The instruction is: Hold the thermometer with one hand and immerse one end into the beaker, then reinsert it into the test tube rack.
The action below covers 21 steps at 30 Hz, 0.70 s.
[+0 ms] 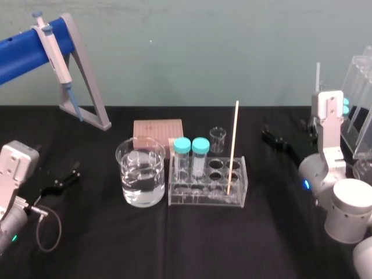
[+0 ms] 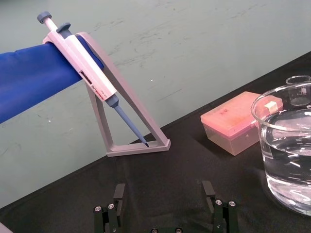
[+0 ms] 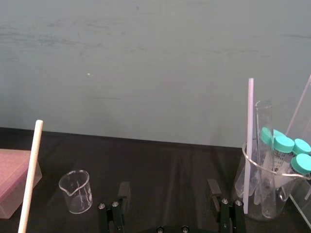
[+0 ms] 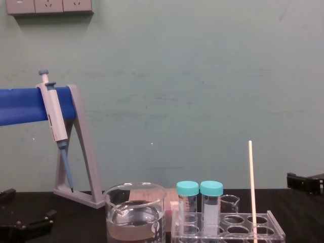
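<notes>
Nothing grabbed yet: thermometer (image 1: 233, 148) stands in the test tube rack (image 1: 206, 199), left gripper (image 1: 71, 175) and right gripper (image 1: 270, 138) both spread open, empty. Right's nearer, likely pinches it next.

A pale green painted wall (image 4: 202, 76), faintly scuffed, rises behind a black-topped bench (image 1: 174, 244). A row of white power sockets (image 4: 48, 6) sits high on it, toward the left.

Thermometer (image 1: 234, 145) is cream-white; rack (image 1: 203, 201) and beaker (image 1: 129, 168) clear; tube caps (image 1: 182, 145) teal; box (image 1: 157, 129) pink; pipette (image 1: 55, 55) white and blue, grey stand (image 1: 87, 75); table (image 1: 174, 244) black; wall (image 1: 203, 46) pale green.
</notes>
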Available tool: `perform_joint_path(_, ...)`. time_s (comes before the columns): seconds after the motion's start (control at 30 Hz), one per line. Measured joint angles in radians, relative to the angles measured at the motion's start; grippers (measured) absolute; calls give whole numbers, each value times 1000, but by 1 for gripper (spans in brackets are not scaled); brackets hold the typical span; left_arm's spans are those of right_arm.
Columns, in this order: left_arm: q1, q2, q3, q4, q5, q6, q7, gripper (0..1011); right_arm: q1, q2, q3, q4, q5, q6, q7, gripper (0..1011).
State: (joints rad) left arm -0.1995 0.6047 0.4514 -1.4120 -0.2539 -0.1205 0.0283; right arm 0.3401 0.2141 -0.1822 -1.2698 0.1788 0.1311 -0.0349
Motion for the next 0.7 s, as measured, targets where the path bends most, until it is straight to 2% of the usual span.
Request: perform_joint_path(0.7, 0, 0, 0, 0, 0, 0, 0, 1004, -4, 3, -6, -10, -16, -14, -21, 1003)
